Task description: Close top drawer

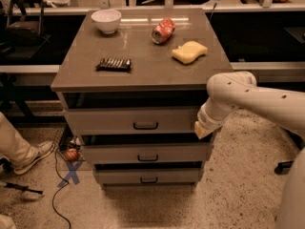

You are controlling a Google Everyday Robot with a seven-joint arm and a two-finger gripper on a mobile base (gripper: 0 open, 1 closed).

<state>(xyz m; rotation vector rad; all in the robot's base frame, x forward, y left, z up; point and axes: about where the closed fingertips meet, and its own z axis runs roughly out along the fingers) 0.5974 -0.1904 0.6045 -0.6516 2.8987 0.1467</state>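
Heads up, your gripper (202,128) is parked at the right end of the top drawer (119,120), right up against the edge of its front. The arm comes in from the right side. Honestly can't tell how the gripper is set from this angle, the wrist blocks it.

The top drawer sits just under the tabletop (143,78), with a dark gap showing above its front. Its little loop handle (146,125) is in the middle, well left of the gripper. The middle drawer (114,153) and bottom drawer (119,176) are stacked below it.

Up on the tabletop you've got a white bowl (106,20), a red can (163,30) on its side, a yellow sponge (189,51) and a dark bar (114,64). There's a shoe (33,155) on the floor at left.
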